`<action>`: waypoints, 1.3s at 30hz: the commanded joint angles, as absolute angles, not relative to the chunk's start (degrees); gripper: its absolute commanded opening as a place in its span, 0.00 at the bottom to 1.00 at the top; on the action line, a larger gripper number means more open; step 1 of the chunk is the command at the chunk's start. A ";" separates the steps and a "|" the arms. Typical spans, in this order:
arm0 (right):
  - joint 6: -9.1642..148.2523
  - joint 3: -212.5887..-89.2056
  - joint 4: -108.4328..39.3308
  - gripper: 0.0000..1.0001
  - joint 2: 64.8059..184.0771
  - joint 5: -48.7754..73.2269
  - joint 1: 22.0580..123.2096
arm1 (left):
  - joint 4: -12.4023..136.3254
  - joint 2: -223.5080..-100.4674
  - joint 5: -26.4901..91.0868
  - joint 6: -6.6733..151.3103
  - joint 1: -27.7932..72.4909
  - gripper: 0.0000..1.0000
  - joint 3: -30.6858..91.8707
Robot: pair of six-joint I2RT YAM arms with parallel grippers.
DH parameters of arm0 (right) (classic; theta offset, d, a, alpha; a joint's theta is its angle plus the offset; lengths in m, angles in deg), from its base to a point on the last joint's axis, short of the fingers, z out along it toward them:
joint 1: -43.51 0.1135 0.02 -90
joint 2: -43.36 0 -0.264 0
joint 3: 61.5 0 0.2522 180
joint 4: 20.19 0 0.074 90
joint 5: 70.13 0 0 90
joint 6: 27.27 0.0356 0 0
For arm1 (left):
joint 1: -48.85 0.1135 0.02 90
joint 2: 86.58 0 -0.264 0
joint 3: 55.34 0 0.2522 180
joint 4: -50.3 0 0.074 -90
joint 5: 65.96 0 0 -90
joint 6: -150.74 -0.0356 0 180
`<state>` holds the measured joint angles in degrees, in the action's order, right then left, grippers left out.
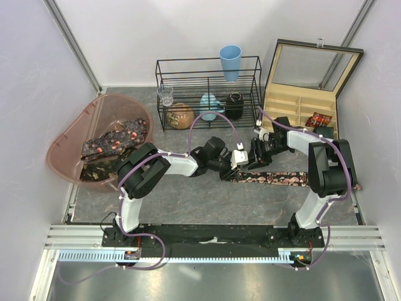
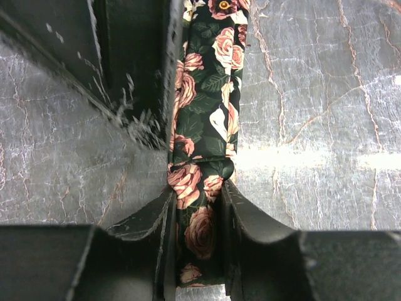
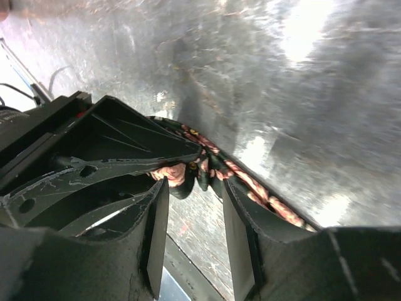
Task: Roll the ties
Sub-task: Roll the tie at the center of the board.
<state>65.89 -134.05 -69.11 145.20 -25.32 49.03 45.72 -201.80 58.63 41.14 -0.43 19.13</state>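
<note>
1. The long dark cloth tie with pink roses point(image 1: 294, 179) lies flat on the grey stone-look table point(image 1: 188, 200).
2. The left gripper point(image 2: 198, 187) pinches the tie's left end.
3. The right gripper point(image 3: 195, 185) stands open beside it, holding nothing.

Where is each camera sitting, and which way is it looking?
Top camera: high behind the arms' bases, looking down on the table; the left arm and right arm both show.
Left wrist camera: on the left arm, looking straight down at the rose-patterned tie; the left pincer fingers press its edges.
Right wrist camera: on the right arm, looking low across the table toward the left pincer; the right pincer shows, open.
Shared: all three see the same rose-patterned tie.
</note>
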 commanded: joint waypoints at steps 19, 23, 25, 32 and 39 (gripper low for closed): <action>67.12 -131.16 -65.24 0.38 144.35 -30.23 53.53 | 54.84 -203.92 54.54 37.54 -0.37 0.29 19.16; 67.39 -130.90 -65.51 0.49 144.78 -32.07 53.53 | 54.92 -204.09 54.45 37.80 -0.55 0.29 19.33; 67.12 -131.07 -65.86 0.49 144.79 -33.22 53.53 | 54.92 -204.09 54.45 37.71 -0.55 0.29 19.42; 65.11 -131.69 -67.44 0.14 144.96 -30.15 53.53 | 55.01 -204.36 54.10 37.89 -0.63 0.29 19.86; 63.17 -132.13 -71.05 0.00 144.79 -21.89 51.95 | 55.27 -204.01 54.10 37.80 -0.63 0.28 19.42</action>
